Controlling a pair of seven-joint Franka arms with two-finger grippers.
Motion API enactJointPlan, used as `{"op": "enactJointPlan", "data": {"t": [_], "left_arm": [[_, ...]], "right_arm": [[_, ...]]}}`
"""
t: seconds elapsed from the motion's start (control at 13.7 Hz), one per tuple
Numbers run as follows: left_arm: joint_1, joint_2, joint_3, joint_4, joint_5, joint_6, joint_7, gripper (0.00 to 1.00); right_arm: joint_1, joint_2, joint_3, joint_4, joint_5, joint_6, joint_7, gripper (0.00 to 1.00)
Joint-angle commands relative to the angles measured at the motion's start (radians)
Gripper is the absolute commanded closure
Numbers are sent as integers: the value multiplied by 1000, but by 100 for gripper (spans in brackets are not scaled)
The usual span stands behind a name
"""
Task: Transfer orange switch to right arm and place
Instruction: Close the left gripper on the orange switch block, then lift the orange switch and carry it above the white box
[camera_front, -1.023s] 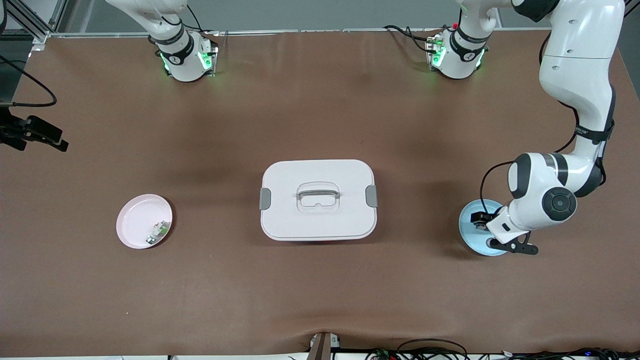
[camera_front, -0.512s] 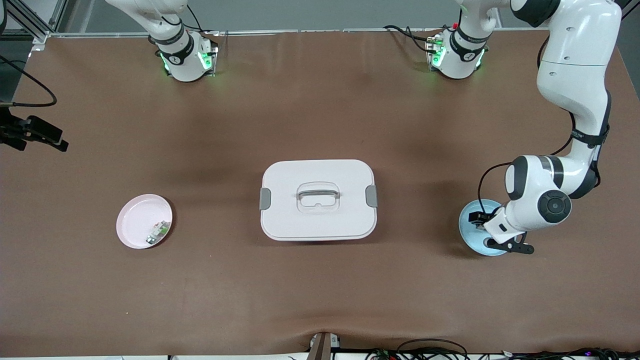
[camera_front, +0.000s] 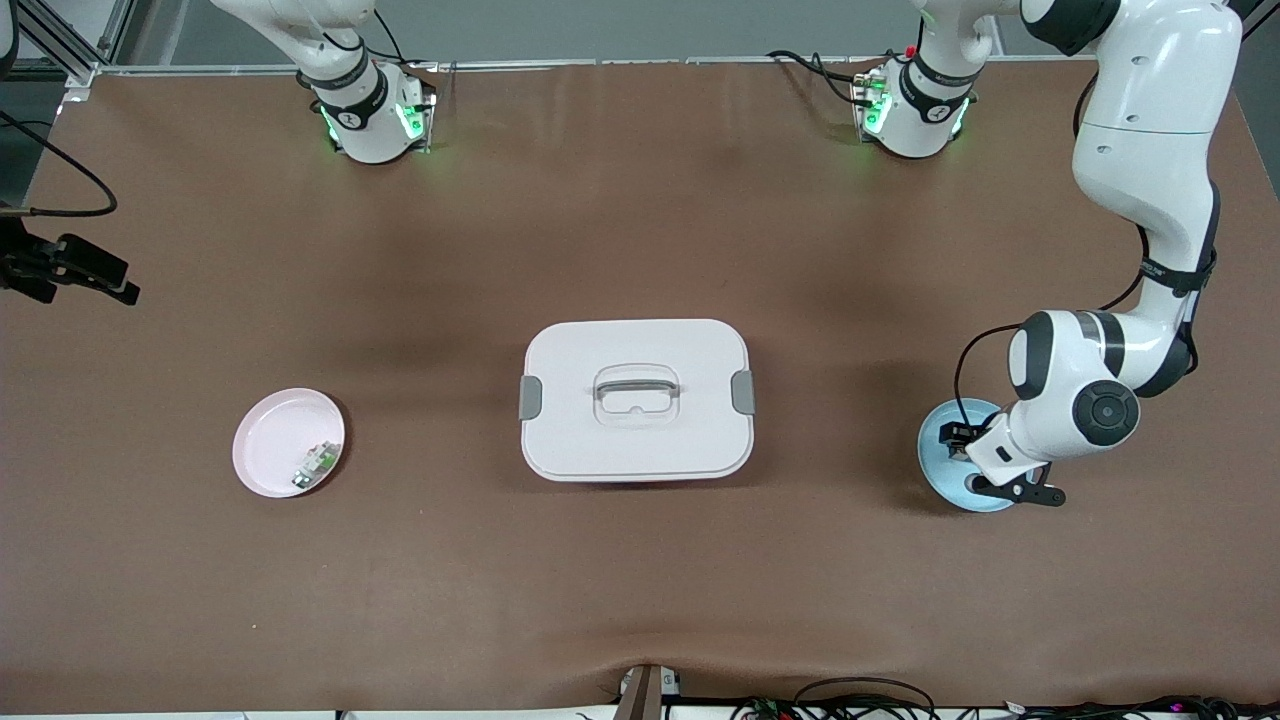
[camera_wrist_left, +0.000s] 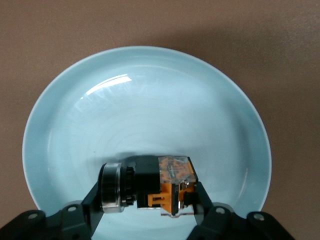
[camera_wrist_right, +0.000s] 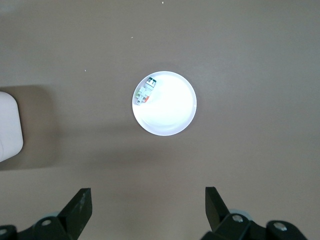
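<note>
Fingers of my left claw are closed on the orange switch, which sits in the pale blue plate at the left arm's end of the bench. My right claw waits wide open and empty, high over the pink plate holding a white-and-green component. A white lidded box stands mid-bench.

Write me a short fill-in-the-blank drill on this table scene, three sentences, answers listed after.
1. The left gripper is shut on the orange switch, which lies in the light ____ plate.
2. The small white-and-green component lies in the ____ plate.
3. The right gripper, high over that plate, has its fingers ____.

Missing words: blue; pink; open
</note>
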Motion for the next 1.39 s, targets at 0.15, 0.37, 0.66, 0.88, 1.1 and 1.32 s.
{"op": "enactJointPlan", "data": {"t": [0.15,0.37,0.66,0.88,1.1,1.32], "left_arm": [[4,0,-4,-5,13,15,-20,57],[12,-21,-4,-2,11,7,-55,57],[16,-99,-7,6,2,-31,-185,56],[12,-172,-5,17,-87,-85,-333,57],[12,-236,-5,67,-199,-189,-409,57],[16,-284,-4,136,-341,-286,-544,61]], "right_arm": [[-16,-30,13,-16,7,9,4,0],[-16,-44,14,-10,10,0,3,0],[-18,-50,13,4,18,-12,-2,0],[-18,-49,13,30,18,-41,0,0],[-19,-40,11,100,18,-86,1,0],[-24,-33,11,142,16,-141,3,0]]}}
